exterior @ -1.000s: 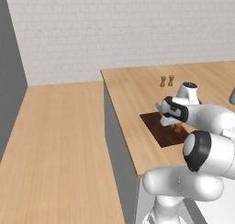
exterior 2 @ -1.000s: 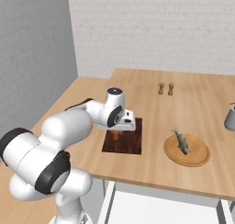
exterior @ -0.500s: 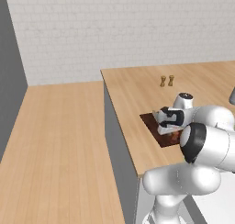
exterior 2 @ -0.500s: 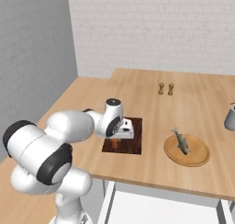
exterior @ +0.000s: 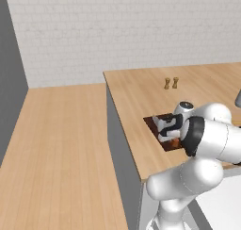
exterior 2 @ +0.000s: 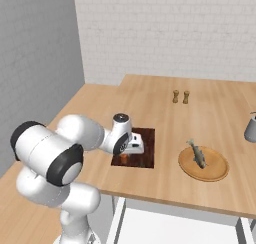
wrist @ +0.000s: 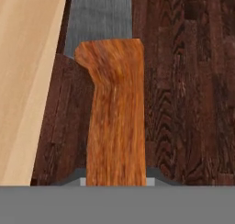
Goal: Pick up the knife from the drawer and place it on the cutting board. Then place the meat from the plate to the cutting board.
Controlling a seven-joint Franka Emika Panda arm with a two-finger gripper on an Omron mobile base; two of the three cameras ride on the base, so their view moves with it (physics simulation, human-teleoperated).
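The knife [wrist: 114,113] is held clamped in the gripper [exterior 2: 134,144], low over the cutting board [exterior 2: 145,157] at the centre of the right base view. In the hand view its long axis runs bottom to top, blade toward the upper edge, dark board directly beneath, so release is judged near.

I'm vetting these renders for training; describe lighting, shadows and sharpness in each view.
Left base view: flat, even light, no glare, only a faint shadow beneath the tool on the cutting board. Right base view: equally even; the meat casts little shadow on the plate. Hand view: close up, the knife handle's grain looks soft and stretched; no highlights.
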